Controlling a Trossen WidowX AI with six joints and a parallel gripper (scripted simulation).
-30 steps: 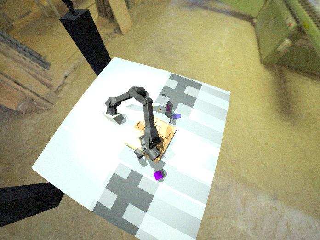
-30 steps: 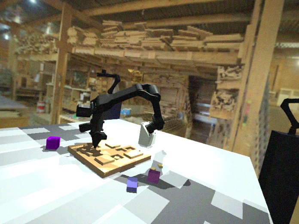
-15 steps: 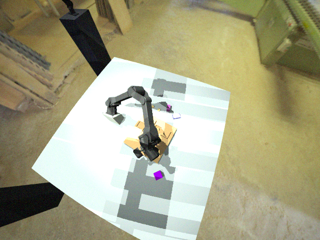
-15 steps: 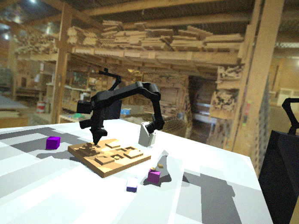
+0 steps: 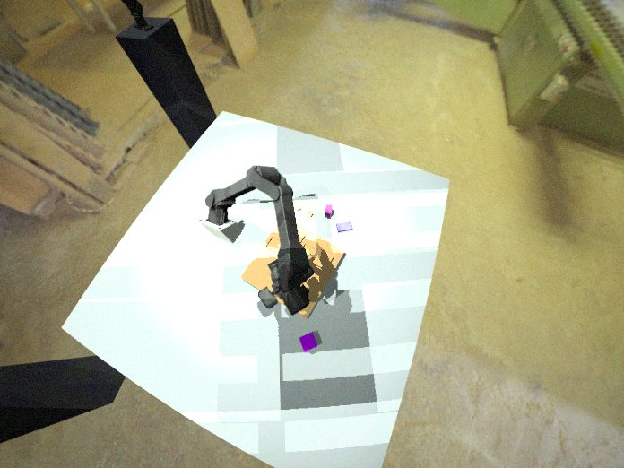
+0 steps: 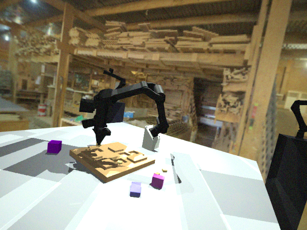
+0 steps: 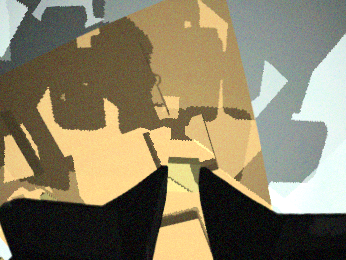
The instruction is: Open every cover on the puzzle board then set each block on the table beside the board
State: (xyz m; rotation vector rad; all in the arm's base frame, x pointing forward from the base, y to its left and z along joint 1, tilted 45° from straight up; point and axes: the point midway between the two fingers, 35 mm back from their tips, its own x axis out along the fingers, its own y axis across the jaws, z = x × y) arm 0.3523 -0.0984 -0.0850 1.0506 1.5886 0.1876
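The tan puzzle board lies in the middle of the table. Flat tan covers lie on it. My gripper points down at the board's far left corner. It is shut on a small yellow-green block a little above the board's surface. A purple block lies on the table left of the board. A pink block and a lavender block lie on its other side. Two tiny yellow pieces lie next to the pink block.
The arm's white base stands behind the board. A dark post rises at the table's far corner. Another dark post stands at the right edge. A thin dark shape lies right of the board.
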